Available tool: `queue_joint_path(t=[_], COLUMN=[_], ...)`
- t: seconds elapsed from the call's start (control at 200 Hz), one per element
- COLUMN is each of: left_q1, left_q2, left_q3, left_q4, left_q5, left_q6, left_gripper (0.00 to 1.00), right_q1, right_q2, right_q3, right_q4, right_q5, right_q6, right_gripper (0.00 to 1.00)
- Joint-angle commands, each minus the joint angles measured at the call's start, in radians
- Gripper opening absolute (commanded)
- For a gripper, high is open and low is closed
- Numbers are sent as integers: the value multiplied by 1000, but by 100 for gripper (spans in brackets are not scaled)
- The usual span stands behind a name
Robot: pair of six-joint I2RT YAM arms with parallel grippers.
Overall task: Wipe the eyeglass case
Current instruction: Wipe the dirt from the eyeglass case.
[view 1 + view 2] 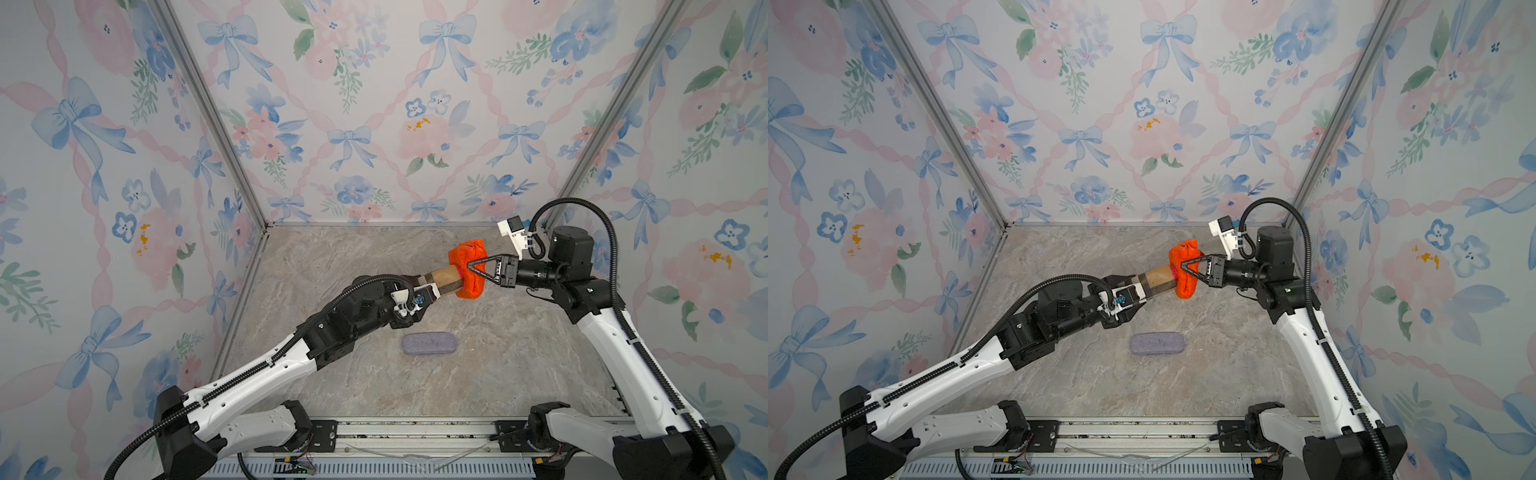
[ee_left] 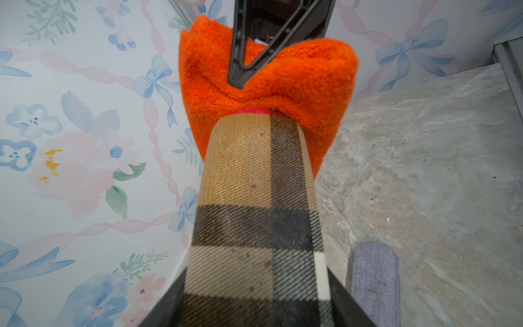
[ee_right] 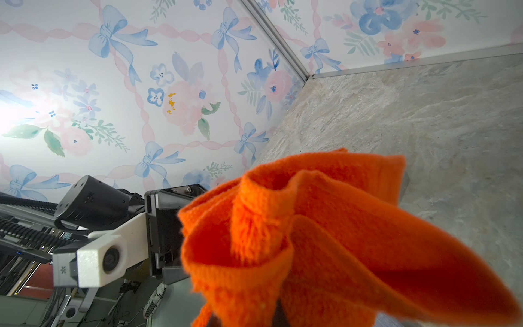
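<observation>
The eyeglass case (image 1: 442, 280) (image 1: 1158, 279) is a tan, black and white plaid tube held in the air above the table's far middle. My left gripper (image 1: 428, 287) (image 2: 254, 305) is shut on its near end, one jaw on each side. An orange cloth (image 1: 467, 268) (image 1: 1185, 272) (image 2: 283, 85) wraps over the case's far end, where a red edge shows. My right gripper (image 1: 470, 266) (image 1: 1187, 268) is shut on the cloth from the right. In the right wrist view the cloth (image 3: 311, 226) hides the jaws and the case.
A grey-lavender oblong fabric case (image 1: 430, 345) (image 1: 1157, 344) (image 2: 375, 283) lies flat on the marble tabletop (image 1: 478, 374), below and in front of both grippers. Floral walls close the left, back and right. A metal rail (image 1: 415, 432) runs along the front edge.
</observation>
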Motion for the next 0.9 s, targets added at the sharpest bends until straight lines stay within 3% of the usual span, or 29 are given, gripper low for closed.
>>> queue_joint_path(t=[0.0,0.145,0.37,0.56,0.7,0.895], left_q1=[-22,-11,80,-12,-30,70], left_q2=[10,17,7,18,22,0], left_q3=[7,16,33,18,8,11], left_q4=[8,42,94,90,103,186], left_q5=[25,6,54,68,46,74], left_q6=[-17,-16,-3,-4,10,27], left_gripper=[30,29,30,29,29,29], right_q1=[35,95,72,29,18,-35], right_q2=[22,47,28,35,50,17], right_q3=[8,14,-78,-103,-97,-144], right_q4=[148,109,175,383,421,479], right_q5=[-63,-58,-81,-124,-170,-208], right_q6=[83,50,124,295,337,424], right_gripper=[0,0,0,0,0,0])
